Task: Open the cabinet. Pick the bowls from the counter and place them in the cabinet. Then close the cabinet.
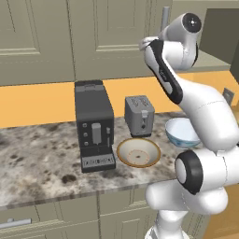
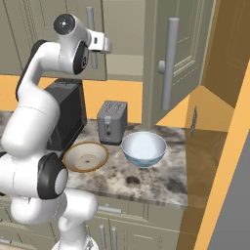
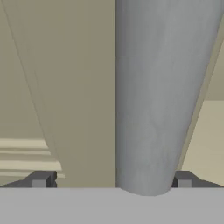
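Jaws stood released, spread either side of a silver handle (image 3: 157, 96) at frame centre; gripper (image 3: 111, 180) at the cabinet (image 2: 180, 44), upper frame; tan bowl (image 2: 86, 156) and white bowl (image 2: 143, 148) sat mid-frame on the counter (image 2: 146, 180).

A silver handle (image 3: 157, 96) fills the gap between the spread fingertips (image 3: 40, 179); below, toaster (image 2: 112, 122) and coffee machine (image 1: 94, 126) crowd the bowls (image 2: 143, 148).

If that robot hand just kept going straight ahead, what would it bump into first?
Most likely the long silver bar handle of the grey-beige wall cabinet door: it stands right ahead between the open hand's dark fingertips.
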Available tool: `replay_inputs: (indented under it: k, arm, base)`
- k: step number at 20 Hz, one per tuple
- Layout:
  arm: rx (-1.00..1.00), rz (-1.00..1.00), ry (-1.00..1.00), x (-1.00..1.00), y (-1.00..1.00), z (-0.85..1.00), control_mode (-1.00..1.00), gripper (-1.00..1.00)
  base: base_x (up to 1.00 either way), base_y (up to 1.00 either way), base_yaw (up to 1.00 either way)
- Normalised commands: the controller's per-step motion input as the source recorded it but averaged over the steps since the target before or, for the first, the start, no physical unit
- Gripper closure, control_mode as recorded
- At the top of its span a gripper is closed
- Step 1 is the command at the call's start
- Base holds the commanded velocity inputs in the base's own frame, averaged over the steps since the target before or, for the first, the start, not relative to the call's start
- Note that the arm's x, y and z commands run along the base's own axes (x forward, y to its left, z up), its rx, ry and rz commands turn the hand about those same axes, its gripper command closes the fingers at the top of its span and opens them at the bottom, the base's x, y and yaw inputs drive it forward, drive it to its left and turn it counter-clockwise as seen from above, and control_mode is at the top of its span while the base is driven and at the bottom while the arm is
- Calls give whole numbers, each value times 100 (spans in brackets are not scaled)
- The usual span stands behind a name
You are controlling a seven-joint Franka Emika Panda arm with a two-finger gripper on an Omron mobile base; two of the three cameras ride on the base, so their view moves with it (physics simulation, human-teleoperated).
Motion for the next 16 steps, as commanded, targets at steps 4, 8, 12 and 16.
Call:
replay_inputs:
  k: [4,8,12,16]
  arm:
    - [3,4,0,39,1,-23,-100,100]
    - [2,4,0,38,7,-31,-100,100]
    - [1,5,0,9,6,-15,-100,100]
    - [0,1,3,0,20,0,-100,100]
  base:
    - [0,0,0]
    - [0,0,0]
    - [0,0,0]
    - [0,0,0]
